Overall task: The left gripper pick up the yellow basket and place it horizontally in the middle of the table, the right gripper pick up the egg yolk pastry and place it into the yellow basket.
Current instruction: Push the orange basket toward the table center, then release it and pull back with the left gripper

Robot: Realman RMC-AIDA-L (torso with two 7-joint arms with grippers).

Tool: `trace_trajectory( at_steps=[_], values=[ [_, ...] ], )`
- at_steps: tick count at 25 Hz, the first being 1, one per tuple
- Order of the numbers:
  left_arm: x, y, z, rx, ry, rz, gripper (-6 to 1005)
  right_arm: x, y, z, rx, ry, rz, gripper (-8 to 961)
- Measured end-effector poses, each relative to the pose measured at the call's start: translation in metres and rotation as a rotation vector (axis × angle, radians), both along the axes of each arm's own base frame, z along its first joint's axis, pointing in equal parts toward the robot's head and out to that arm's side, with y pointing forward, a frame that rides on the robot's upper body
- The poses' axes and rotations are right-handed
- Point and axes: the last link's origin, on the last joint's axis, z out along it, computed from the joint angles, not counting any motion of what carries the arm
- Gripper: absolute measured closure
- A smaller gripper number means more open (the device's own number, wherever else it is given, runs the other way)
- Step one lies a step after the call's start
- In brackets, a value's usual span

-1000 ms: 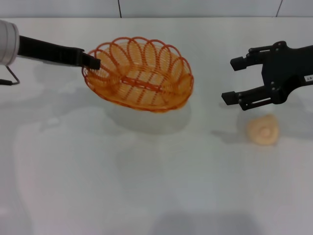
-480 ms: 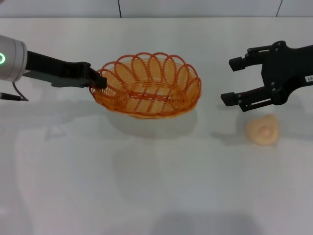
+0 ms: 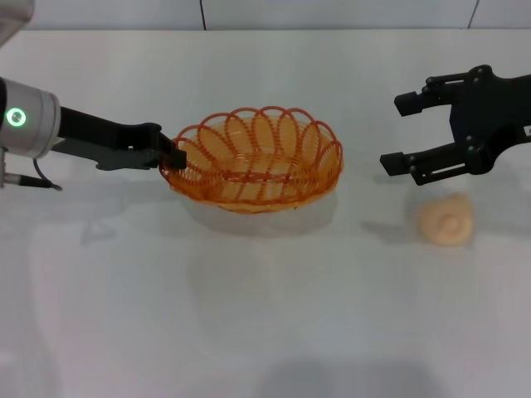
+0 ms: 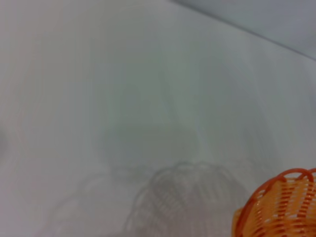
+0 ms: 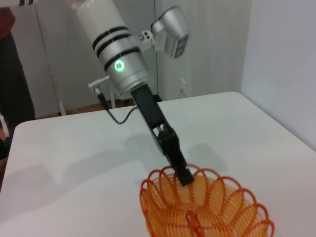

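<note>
The yellow basket (image 3: 253, 159), an oval orange-yellow wire basket with a looped rim, hangs just above the white table (image 3: 249, 315) near its middle, almost level. My left gripper (image 3: 172, 157) is shut on the basket's left rim; it also shows in the right wrist view (image 5: 183, 175) with the basket (image 5: 207, 210). A corner of the basket shows in the left wrist view (image 4: 281, 207). The egg yolk pastry (image 3: 446, 220), a small cream bun, lies on the table at the right. My right gripper (image 3: 408, 133) is open and empty, hovering just behind and left of the pastry.
The basket's shadow falls on the table right under it. The table's back edge meets a grey wall (image 3: 332, 12). In the right wrist view a room with a stand (image 5: 49, 74) lies beyond the table.
My left gripper has carried the basket right and down toward the table's middle, and the basket has levelled out from a tilt. The right gripper has shifted only slightly.
</note>
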Motion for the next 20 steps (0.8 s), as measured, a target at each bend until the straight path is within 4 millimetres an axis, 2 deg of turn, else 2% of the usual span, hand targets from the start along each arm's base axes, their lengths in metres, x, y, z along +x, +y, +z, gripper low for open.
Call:
trace_trajectory(
  at_steps=[20],
  values=[
    [0.003, 0.006, -0.038, -0.005, 0.048, -0.016, 924, 0.000, -0.004, -0.001, -0.025, 0.003, 0.012, 141]
  ],
)
